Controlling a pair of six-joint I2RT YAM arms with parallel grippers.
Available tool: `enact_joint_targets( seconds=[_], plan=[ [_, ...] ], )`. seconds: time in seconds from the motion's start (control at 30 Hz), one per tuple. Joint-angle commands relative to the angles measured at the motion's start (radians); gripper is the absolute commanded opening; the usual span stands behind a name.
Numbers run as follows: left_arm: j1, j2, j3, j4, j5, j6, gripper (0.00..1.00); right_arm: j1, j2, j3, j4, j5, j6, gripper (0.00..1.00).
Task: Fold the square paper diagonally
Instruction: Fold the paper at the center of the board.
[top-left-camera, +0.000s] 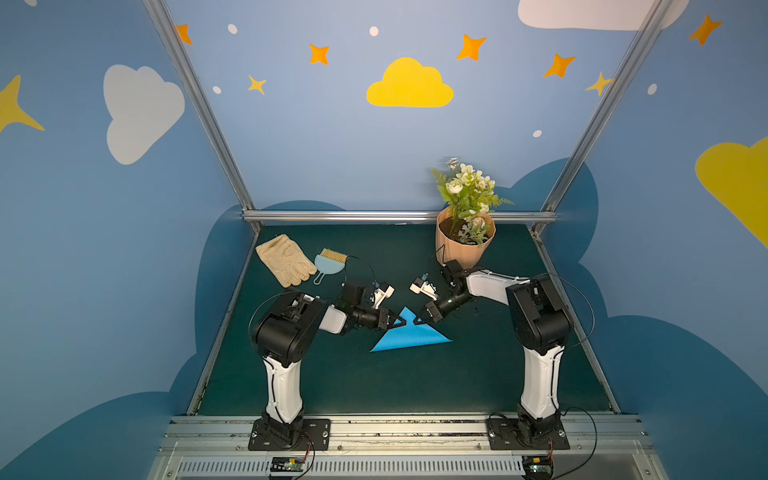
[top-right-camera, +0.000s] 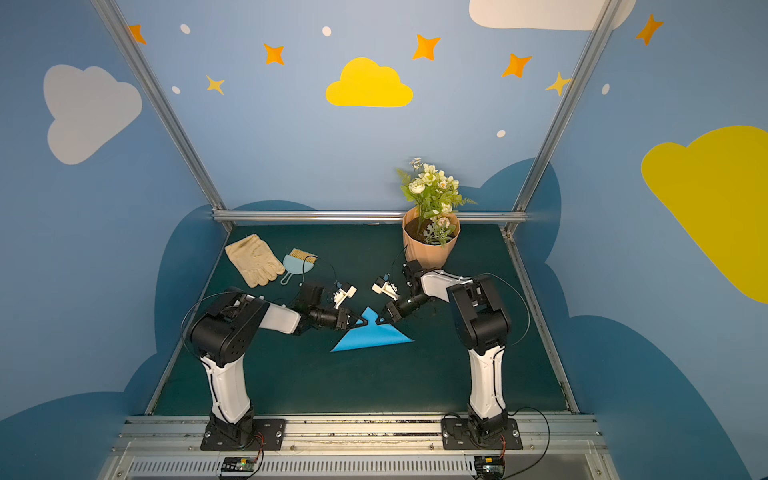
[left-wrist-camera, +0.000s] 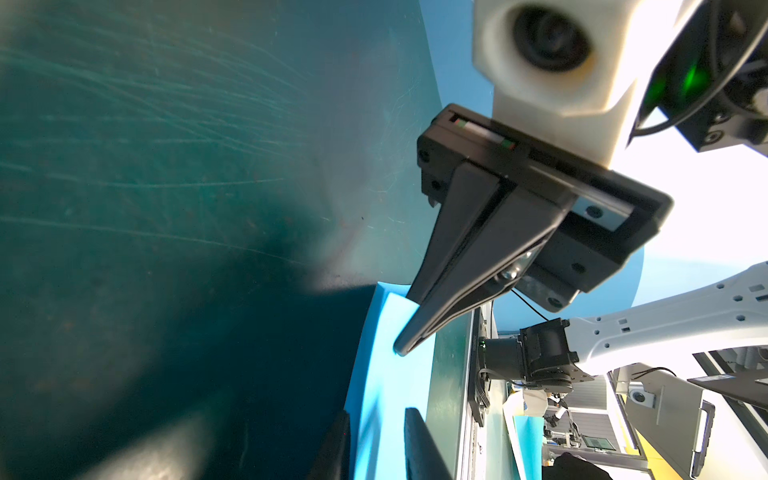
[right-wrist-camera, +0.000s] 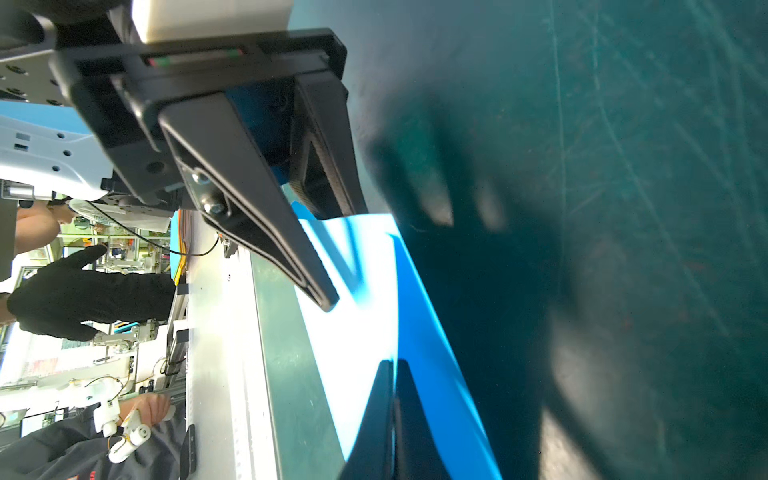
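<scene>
Nearest the camera head, a metal rail (top-left-camera: 395, 428) runs along the front edge. The left arm (top-left-camera: 286, 374) and the right arm (top-left-camera: 540, 382) are bolted to it, each rising and bending inward over the dark green tabletop (top-left-camera: 374, 386). Near the middle of the tabletop lies the square paper (top-left-camera: 409, 337), bright blue and triangular in outline in both top views, its long edge toward the front rail and its point aimed at the back. The two grippers meet at that far point, close to each other but apart. The left gripper (top-left-camera: 399, 323) comes in over the left short edge with its fingers (left-wrist-camera: 424, 453) a little spread, and the left wrist view shows the paper in the gap between them. The right gripper (top-left-camera: 417, 321) has its fingers (left-wrist-camera: 457, 282) pressed together, and their shared tip is down on the paper just inside the right short edge; whether a layer is caught between them cannot be told. Farther back on the left, a cream glove (top-left-camera: 284, 259) lies flat with a small light-blue brush (top-left-camera: 330, 264) just beside it, its tan bristles toward the back. At the back right stands a peach flowerpot (top-left-camera: 465, 249) with white flowers (top-left-camera: 465, 187) and green leaves, by the rear rail (top-left-camera: 353, 216). Behind everything, blue walls (top-left-camera: 332, 137) carry painted clouds and stars.
</scene>
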Motion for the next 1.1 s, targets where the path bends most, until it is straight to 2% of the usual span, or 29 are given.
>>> enact_joint_targets(
  seconds=[0.0,0.43,0.77,1.07],
  plan=[
    [0.002,-0.021,0.017,-0.019,0.004,0.024,0.26,0.006,-0.014,0.028,-0.038,0.01,-0.016,0.0],
    [0.002,-0.019,0.018,-0.029,-0.001,0.034,0.24,0.012,0.013,0.061,-0.073,0.019,-0.017,0.0],
    [0.002,-0.021,0.017,-0.03,-0.002,0.036,0.15,0.019,0.041,0.083,-0.095,0.028,-0.018,0.0],
    [0.002,-0.021,0.016,-0.033,-0.008,0.037,0.15,0.022,0.056,0.083,-0.095,0.032,-0.011,0.0]
  ],
)
